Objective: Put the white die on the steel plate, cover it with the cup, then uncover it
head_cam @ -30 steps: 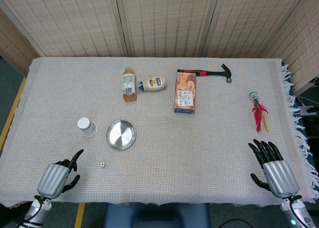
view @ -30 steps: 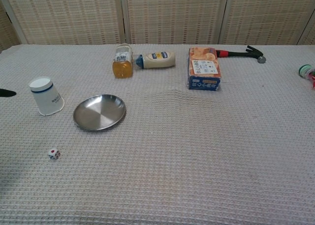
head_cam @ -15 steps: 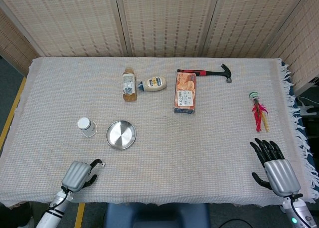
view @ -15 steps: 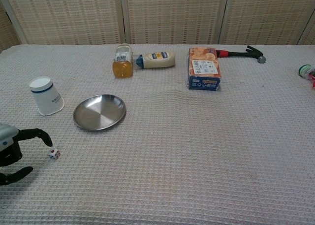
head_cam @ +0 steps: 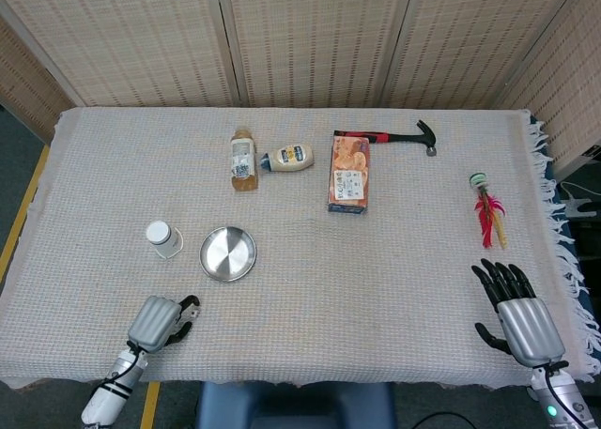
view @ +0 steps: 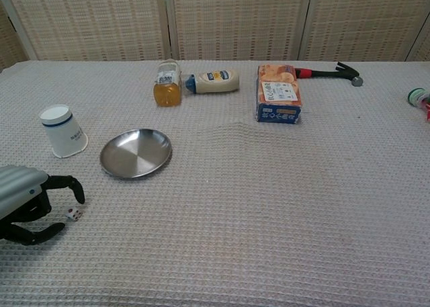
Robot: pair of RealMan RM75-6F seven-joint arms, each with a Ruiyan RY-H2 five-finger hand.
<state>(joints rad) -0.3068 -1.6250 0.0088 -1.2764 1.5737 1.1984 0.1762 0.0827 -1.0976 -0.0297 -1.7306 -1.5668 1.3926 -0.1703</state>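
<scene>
The white die (view: pixel 74 214) lies on the cloth near the front left. My left hand (view: pixel 25 203) is cupped around it, its fingers (view: pixel 68 183) arched over it and the thumb below, with a gap showing. In the head view the die shows between this left hand's fingertips. The steel plate (head_cam: pixel 228 253) (view: pixel 136 152) lies bare, just behind and to the right of the die. The white paper cup (head_cam: pixel 162 238) (view: pixel 62 131) stands upside down to the left of the plate. My right hand (head_cam: pixel 516 312) hovers with fingers spread at the front right corner, holding nothing.
Along the back lie a juice bottle (head_cam: pixel 243 160), a mayonnaise bottle (head_cam: pixel 288 158), an orange box (head_cam: pixel 348 174) and a red-handled hammer (head_cam: pixel 390 137). A small red and green toy (head_cam: pixel 486 208) lies at the right. The cloth has a low wrinkle (view: pixel 228 129) at the middle.
My left hand has moved in from the left edge to the die and curled its fingers over it. The right hand has stayed put.
</scene>
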